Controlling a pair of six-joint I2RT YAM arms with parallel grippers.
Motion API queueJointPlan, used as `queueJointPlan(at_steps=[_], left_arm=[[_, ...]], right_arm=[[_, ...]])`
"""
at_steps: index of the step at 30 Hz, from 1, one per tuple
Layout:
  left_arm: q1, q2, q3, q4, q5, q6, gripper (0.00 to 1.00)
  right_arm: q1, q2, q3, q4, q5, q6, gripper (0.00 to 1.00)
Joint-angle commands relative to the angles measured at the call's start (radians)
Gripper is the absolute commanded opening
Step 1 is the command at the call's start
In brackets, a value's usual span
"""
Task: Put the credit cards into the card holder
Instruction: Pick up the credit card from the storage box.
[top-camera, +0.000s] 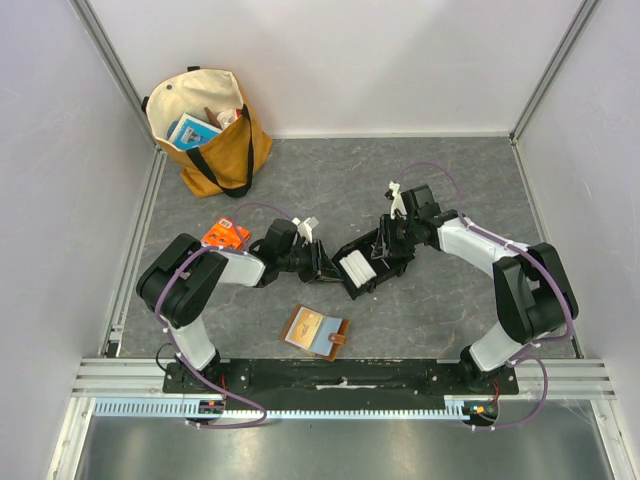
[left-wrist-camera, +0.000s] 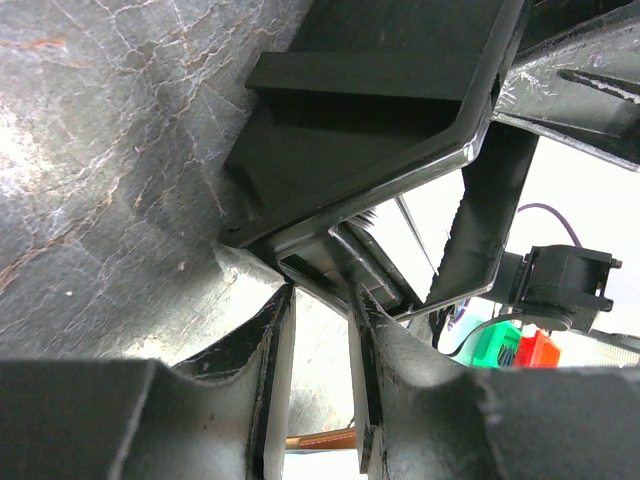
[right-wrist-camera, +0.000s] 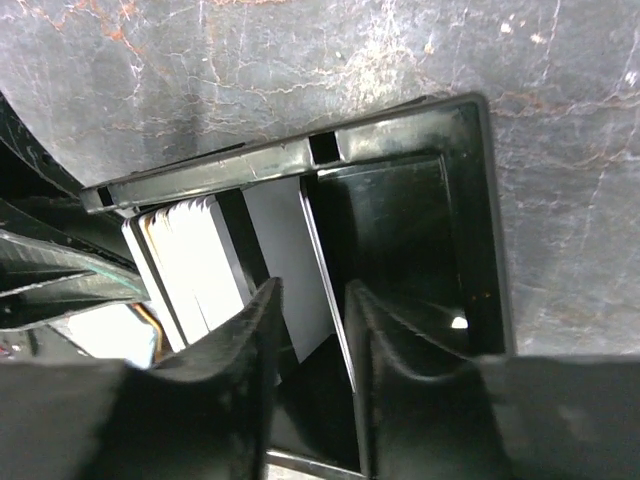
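Observation:
A black tray (top-camera: 385, 243) sits mid-table, tilted, with a stack of white credit cards (top-camera: 357, 268) standing in it. My left gripper (top-camera: 325, 262) is part open at the tray's left rim. The left wrist view looks up at the tray's underside (left-wrist-camera: 370, 130), with the rim at the gripper (left-wrist-camera: 318, 290). My right gripper (top-camera: 388, 250) reaches into the tray from the right. Its jaws (right-wrist-camera: 311, 288) stand apart astride one pale grey card (right-wrist-camera: 285, 245), beside the white stack (right-wrist-camera: 190, 270). The brown card holder (top-camera: 316, 331) lies open on the table nearer the arm bases, apart from both grippers.
An orange printed packet (top-camera: 225, 236) lies just behind my left arm. A yellow tote bag (top-camera: 205, 130) with things in it stands at the back left. White walls close in the grey stone-patterned table (top-camera: 470, 170) on three sides.

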Motion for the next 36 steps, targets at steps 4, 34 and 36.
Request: queueJointPlan(at_steps=[4,34,36], left_arm=[[-0.002,0.006,0.035,0.048,0.009,-0.013,0.34],[-0.002,0.028,0.061,0.056,0.025,-0.024,0.34],[-0.002,0.031,0.067,0.058,0.025,-0.024,0.34]], right_arm=[[0.001,-0.023,0.015,-0.004,-0.127,-0.002,0.32],[0.004,0.023,0.017,0.053,-0.357,0.023,0.51],[0.005,0.0,0.014,0.056,-0.362,0.032,0.51]])
